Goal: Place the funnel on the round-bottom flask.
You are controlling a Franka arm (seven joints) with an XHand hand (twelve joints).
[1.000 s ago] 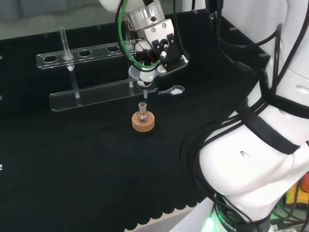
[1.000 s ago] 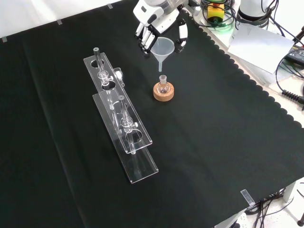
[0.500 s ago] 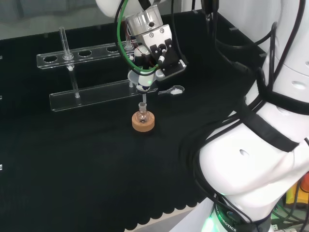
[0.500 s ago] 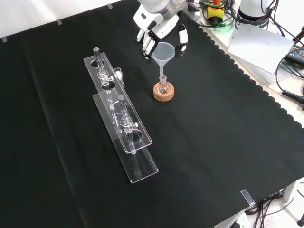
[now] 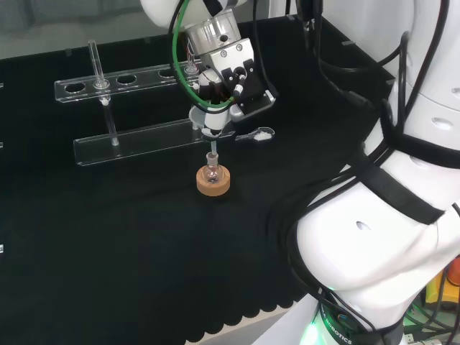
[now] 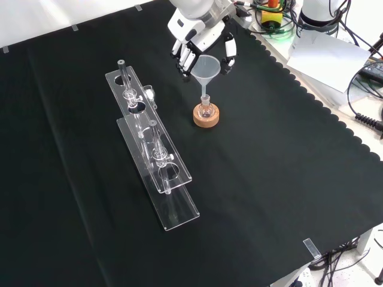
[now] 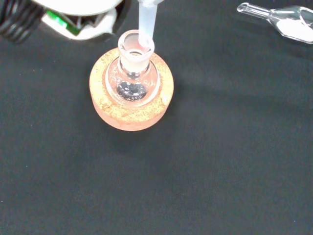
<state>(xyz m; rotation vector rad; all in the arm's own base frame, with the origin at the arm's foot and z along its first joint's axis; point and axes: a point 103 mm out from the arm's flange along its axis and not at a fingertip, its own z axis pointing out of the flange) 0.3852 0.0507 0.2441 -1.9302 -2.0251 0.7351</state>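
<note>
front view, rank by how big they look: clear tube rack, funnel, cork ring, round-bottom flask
1. clear tube rack, largest by far.
2. funnel.
3. cork ring.
4. round-bottom flask, smallest; it sits inside the ring.

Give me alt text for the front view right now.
The hand holds a clear funnel upright, its stem tip at the mouth of a small round-bottom flask seated in a cork ring on black cloth. A clear tube rack stands to the left.
</note>
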